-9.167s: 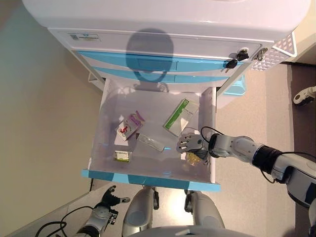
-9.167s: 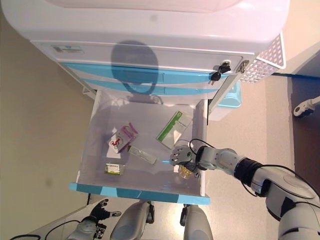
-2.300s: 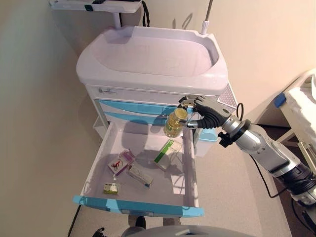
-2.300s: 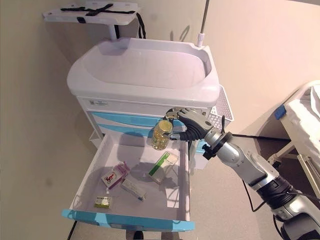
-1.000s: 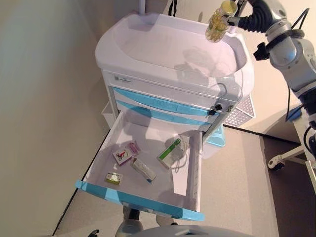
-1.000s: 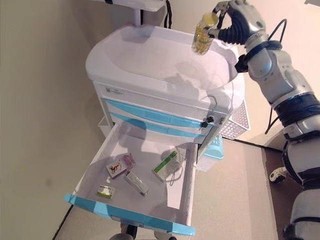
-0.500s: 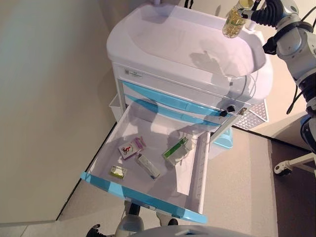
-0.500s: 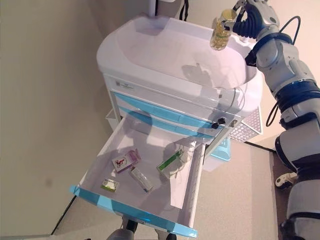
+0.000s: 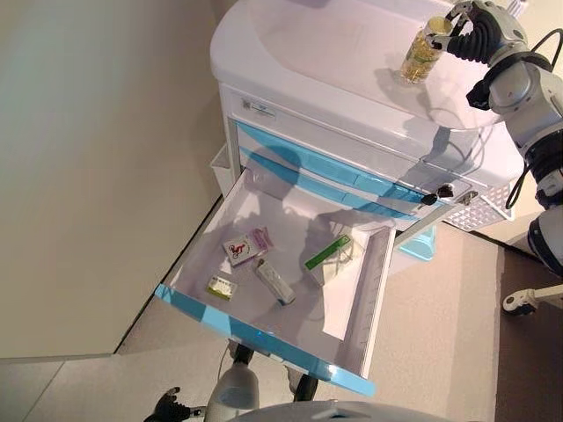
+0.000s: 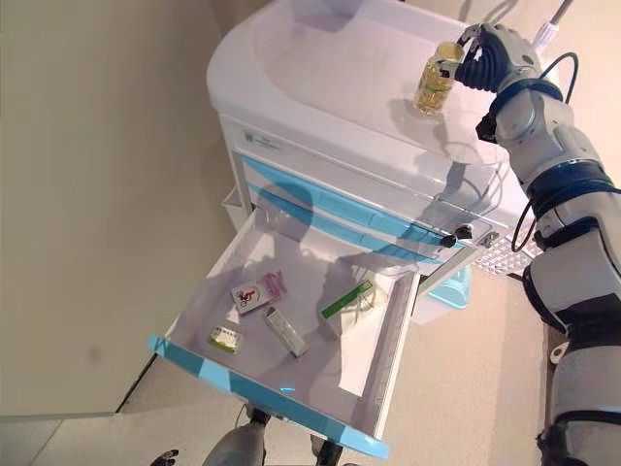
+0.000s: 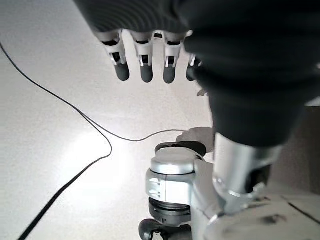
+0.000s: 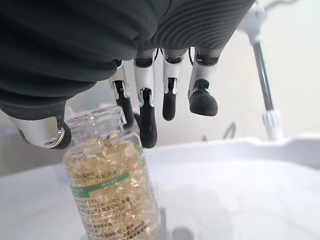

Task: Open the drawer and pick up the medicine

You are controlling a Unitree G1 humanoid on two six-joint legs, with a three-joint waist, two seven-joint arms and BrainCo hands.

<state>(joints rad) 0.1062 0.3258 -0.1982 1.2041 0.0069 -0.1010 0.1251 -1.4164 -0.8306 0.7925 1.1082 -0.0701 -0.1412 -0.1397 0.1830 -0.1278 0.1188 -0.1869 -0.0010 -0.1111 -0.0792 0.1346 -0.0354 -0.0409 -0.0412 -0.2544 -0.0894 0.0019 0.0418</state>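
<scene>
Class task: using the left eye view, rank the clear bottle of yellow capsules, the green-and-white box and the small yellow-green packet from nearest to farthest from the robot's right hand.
1. Clear bottle of yellow capsules, in the right hand, on the cart top.
2. Green-and-white box, right side of the open drawer.
3. Small yellow-green packet, drawer's front left.

Right arm extended up and forward, wrist bent. Right hand [image 10: 490, 53] over far right part of cart top [image 9: 343, 61]; thumb and two fingers [image 12: 146, 117] pinch neck of upright medicine bottle [image 10: 434, 82], other fingers loosely curled. Left hand [image 11: 150, 55] hangs low, fingers straight, holding nothing.
</scene>
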